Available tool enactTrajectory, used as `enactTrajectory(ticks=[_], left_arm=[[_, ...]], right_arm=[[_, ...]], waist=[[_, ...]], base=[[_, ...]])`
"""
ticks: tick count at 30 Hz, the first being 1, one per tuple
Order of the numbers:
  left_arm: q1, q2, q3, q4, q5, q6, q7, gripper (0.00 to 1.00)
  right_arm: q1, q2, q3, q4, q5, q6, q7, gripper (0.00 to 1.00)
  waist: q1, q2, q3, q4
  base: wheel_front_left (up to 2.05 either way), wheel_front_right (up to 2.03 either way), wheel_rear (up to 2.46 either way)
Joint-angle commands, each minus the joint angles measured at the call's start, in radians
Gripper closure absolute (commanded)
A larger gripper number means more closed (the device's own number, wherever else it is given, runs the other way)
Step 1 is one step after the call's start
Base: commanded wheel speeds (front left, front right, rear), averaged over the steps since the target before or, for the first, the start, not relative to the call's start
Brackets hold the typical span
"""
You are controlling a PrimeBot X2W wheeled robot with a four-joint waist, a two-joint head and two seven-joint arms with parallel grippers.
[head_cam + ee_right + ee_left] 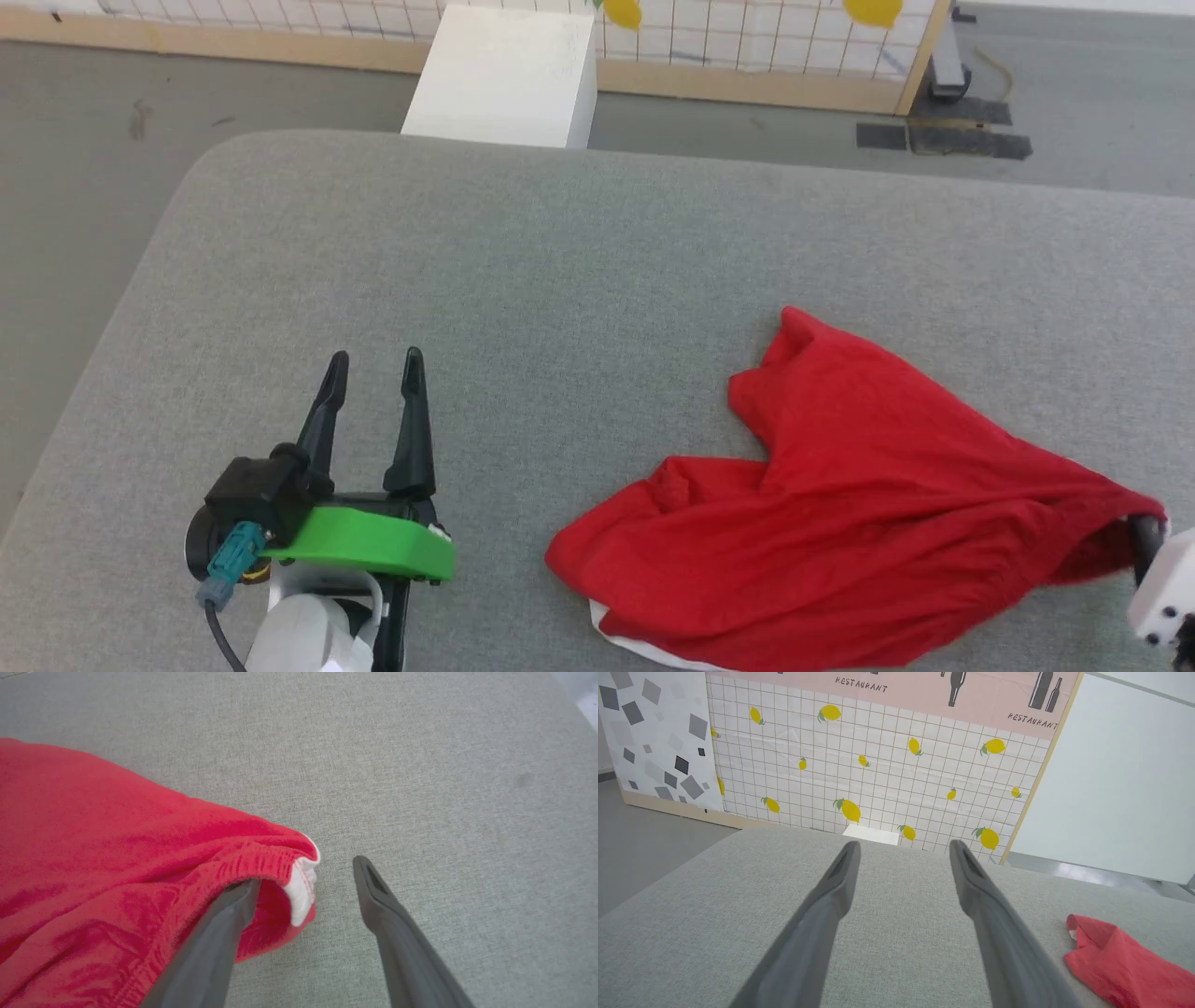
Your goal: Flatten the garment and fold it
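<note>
shorts [840,504]: soft, light, floppy; bunched on the counter [560,280] against our right hand [306,872]
right hand: wide, one finger [210,942] under the waistband [261,863]
left hand [375,355]: wide, empty
grab: we'd pinch waistband corners

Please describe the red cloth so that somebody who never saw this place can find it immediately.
Find the wide grey padded table. On its right side, near the front edge, lie the red shorts, crumpled in a loose heap, with white trim at one edge. Nothing else on the table is red.
</note>
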Motion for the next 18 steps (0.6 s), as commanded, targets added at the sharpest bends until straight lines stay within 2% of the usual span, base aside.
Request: enactTrajectory(ticks=[1,7,13,18], left_arm=[[0.003,-0.003,-0.003,0.004,-0.005,0.002,-0.004,0.00],[0.016,-0.003,-0.018,0.012,-0.024,0.012,-0.004,0.00],[-0.018,-0.003,-0.067,0.064,-0.046,0.003,-0.004,0.00],[-0.076,-0.003,-0.140,0.130,-0.076,-0.011,0.023,0.00]], right_arm=[[-0.011,-0.001,-0.004,-0.024,0.024,-0.001,-0.008,0.00],[0.004,-0.001,-0.014,-0.156,0.080,-0.001,-0.001,0.00],[0.023,-0.001,-0.012,-0.242,0.102,-0.001,0.036,0.00],[0.073,-0.001,0.003,-0.257,0.084,-0.001,0.131,0.00]], waist=[[0.0000,0.0000,-0.014,-0.006],[0.0000,0.0000,-0.029,-0.021],[0.0000,0.0000,-0.039,-0.039],[0.0000,0.0000,-0.039,-0.063]], base=[[0.00,0.00,0.00],[0.00,0.00,0.00],[0.00,0.00,0.00],[0.00,0.00,0.00]])
